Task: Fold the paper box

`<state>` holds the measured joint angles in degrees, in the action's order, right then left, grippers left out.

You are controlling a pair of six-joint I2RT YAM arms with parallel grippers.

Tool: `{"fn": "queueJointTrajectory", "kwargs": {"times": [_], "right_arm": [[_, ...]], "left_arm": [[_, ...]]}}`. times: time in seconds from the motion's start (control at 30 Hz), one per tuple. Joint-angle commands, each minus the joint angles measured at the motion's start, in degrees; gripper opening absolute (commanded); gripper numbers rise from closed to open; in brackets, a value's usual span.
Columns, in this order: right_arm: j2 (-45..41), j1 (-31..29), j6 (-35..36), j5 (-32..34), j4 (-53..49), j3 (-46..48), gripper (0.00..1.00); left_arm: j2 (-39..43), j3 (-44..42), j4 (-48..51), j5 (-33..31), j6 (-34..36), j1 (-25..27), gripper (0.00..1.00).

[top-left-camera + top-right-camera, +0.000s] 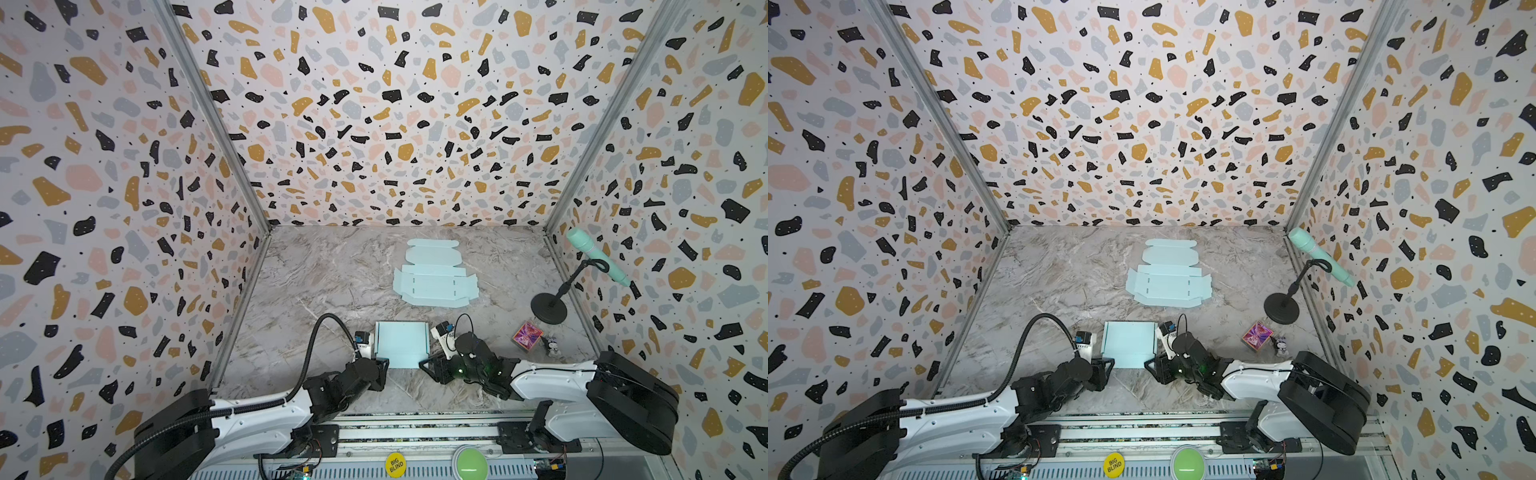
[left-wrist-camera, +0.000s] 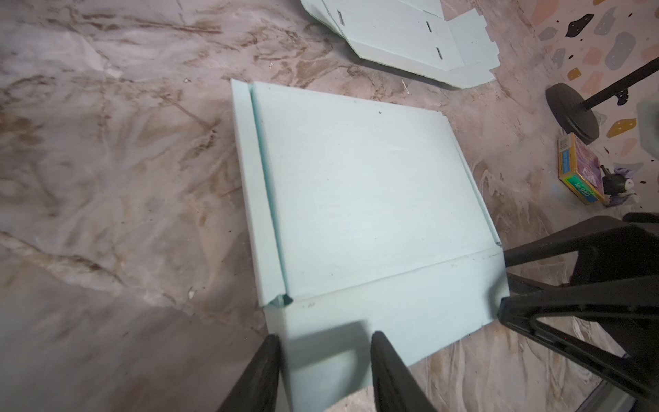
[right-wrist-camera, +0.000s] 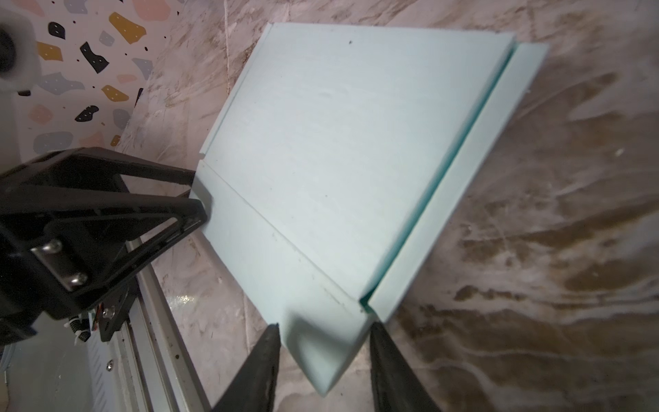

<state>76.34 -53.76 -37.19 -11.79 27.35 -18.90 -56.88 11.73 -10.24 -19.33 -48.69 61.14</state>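
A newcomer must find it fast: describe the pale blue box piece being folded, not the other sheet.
On the marble table, look at the near edge, between the left gripper and the right gripper. The pale blue box lies there, a plain rectangle with its side edges already folded. The flat blank farther back is spread out with tabs and slots showing.

I see a back wall [image 1: 395, 116], a left wall [image 1: 104, 187] and a right wall [image 1: 685, 166], all clad in pale terrazzo print with black, ochre, pink and grey chips. Grey metal posts [image 1: 217, 124] run down the two back corners. The table [image 1: 324, 274] in the lower middle of the frame has a grey-brown marbled top, evenly lit, with only soft shadows. An aluminium rail [image 1: 415, 432] crosses the bottom edge in both top views.
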Motion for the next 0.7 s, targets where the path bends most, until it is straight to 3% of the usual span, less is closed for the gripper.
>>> {"fn": "queueJointTrajectory", "kwargs": {"times": [0.0, 0.67], "right_arm": [[0.2, -0.5, -0.4, -1.4, 3.1, -0.2, 0.43], [-2.1, 0.2, -0.1, 0.7, 1.2, 1.8, 0.44]], "left_arm": [[0.2, 1.0, -3.1, 0.0, 0.2, 0.3, 0.43], [-0.5, -0.8, -3.1, -4.9, 0.5, 0.3, 0.40]]}}
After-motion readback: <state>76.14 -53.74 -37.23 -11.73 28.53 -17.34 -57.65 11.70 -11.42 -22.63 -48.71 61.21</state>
